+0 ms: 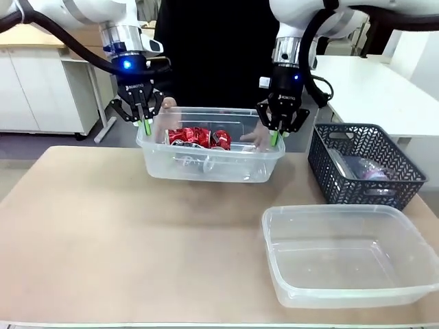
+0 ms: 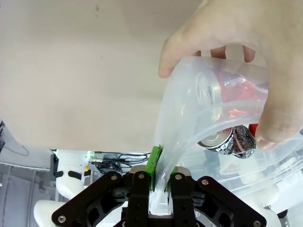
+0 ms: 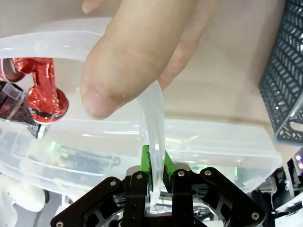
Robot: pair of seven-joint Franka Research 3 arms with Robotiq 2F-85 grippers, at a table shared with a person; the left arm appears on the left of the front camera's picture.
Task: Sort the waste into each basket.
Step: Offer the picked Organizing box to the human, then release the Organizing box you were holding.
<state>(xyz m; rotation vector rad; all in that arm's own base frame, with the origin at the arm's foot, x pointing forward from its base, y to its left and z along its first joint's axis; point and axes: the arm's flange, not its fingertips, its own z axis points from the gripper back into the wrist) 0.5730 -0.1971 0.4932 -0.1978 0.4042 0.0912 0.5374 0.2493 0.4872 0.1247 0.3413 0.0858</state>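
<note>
A clear basket (image 1: 206, 171) is held up above the far middle of the table with crushed red-and-silver cans (image 1: 199, 137) inside. My left gripper (image 1: 145, 125) is shut on its left rim, and my right gripper (image 1: 276, 137) is shut on its right rim. The left wrist view has the green pads of my left gripper (image 2: 161, 163) pinching the thin rim (image 2: 170, 118), with cans (image 2: 222, 137) beyond. In the right wrist view my right gripper (image 3: 154, 161) clamps the rim (image 3: 154, 118) near a red can (image 3: 42, 90). A person's hands (image 1: 259, 137) hold both ends too.
A second clear basket (image 1: 329, 208) stands empty at the near right. Behind it sits a dark lattice basket (image 1: 363, 147) with some clear things inside. A person's thumb (image 3: 128, 56) lies over the rim just above my right fingers. The table's left half is bare.
</note>
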